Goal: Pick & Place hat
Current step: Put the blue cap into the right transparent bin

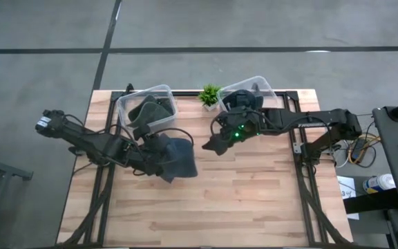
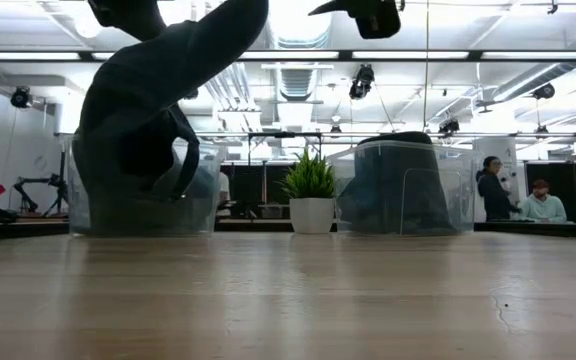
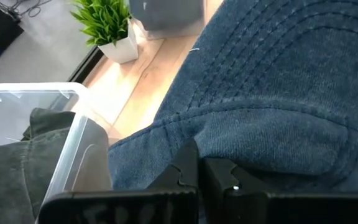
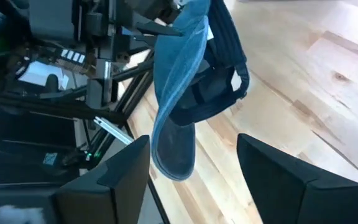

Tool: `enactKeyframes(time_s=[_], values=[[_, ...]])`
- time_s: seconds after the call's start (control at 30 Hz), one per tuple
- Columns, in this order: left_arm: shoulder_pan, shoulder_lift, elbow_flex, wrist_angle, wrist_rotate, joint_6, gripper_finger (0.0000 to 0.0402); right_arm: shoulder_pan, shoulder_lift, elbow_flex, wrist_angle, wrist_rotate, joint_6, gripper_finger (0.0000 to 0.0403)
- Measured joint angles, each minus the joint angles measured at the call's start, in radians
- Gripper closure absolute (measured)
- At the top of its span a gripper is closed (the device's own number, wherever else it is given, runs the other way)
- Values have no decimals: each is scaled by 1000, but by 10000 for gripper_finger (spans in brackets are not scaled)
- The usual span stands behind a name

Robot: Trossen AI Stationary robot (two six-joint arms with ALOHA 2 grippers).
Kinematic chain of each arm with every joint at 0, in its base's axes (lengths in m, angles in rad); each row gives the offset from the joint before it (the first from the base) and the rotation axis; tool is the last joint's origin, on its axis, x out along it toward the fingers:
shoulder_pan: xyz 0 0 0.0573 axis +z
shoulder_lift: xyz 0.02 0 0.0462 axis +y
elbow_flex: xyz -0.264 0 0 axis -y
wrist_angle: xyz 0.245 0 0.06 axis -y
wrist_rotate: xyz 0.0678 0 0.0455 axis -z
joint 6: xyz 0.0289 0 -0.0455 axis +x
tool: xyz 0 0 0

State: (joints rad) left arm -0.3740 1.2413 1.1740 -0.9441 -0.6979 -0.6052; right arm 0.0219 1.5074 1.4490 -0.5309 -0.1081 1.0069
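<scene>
Denim hat (image 3: 272, 93) fills the left wrist view, its edge pinched between the pressed-together fingers of the left gripper (image 1: 159, 158), held clear of the table (image 1: 254, 200) at 5 o'clock of the left bin (image 1: 146, 104). Right gripper (image 1: 216, 143) hovers at 3 o'clock of it, fingers spread and empty. Risk: the thin edge pinch may slip, or the drooping brim may snag the bin rim.

No text, label or number readable — none anywhere

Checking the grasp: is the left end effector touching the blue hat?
Touching. The left wrist view shows the left end effector pinching the hat fabric between closed fingers.
</scene>
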Motion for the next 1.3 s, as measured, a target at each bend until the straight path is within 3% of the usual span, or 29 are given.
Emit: enactKeyframes(time_s=[0.37,0.63,0.9,1.3], values=[[6,-8,6,79,-41,9,402,39,87,0,167,-26,8,67],[13,-8,48,80,-86,7,402,43,109,0,217,-19,33,67],[15,-8,52,99,-90,8,402,40,105,0,230,7,41,151],[17,-8,52,125,-112,29,401,37,96,0,227,6,6,380]])
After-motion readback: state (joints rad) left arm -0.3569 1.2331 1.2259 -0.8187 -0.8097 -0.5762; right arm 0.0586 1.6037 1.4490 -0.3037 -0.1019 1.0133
